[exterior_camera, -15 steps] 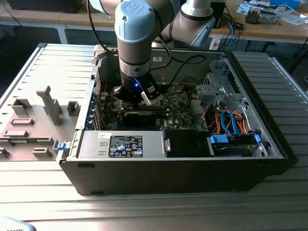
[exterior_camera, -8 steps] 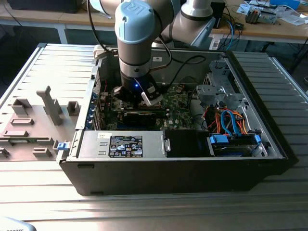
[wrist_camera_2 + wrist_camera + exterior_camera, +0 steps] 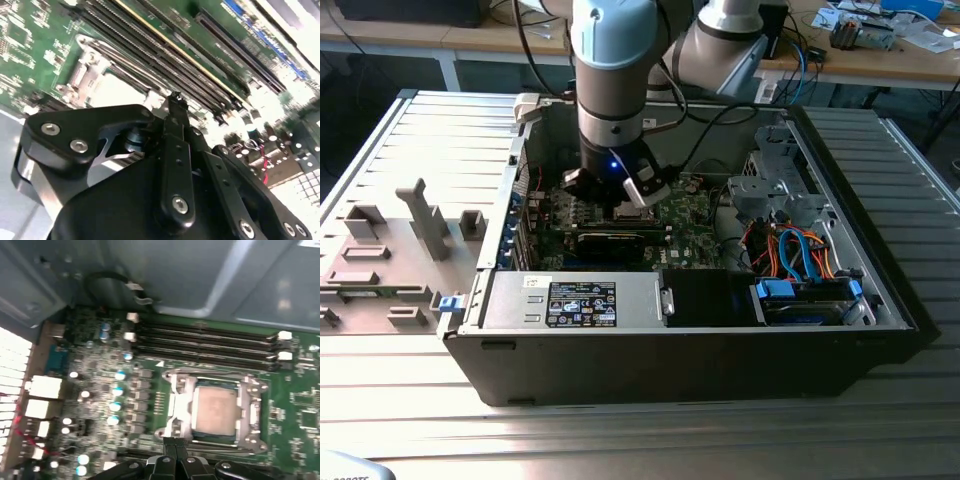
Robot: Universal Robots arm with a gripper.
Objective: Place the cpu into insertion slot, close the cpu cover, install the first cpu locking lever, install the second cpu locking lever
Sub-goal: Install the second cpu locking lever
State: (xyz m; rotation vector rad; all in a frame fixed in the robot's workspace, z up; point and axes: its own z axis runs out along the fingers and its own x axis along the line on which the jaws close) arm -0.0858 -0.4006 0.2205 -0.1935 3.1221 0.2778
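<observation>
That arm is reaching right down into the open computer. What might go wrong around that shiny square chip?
Two risks seem likely. The fingers sit right at the edge of the cpu cover, which frames the cpu, so a small slip might scrape the motherboard instead. The memory slots lie close beside the socket and could be bumped. Also, the arm works low inside the case, near its walls and cables.

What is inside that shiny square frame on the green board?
A flat grey chip sits inside the shiny frame. The socket beneath the chip is covered, so it cannot be seen.
</observation>
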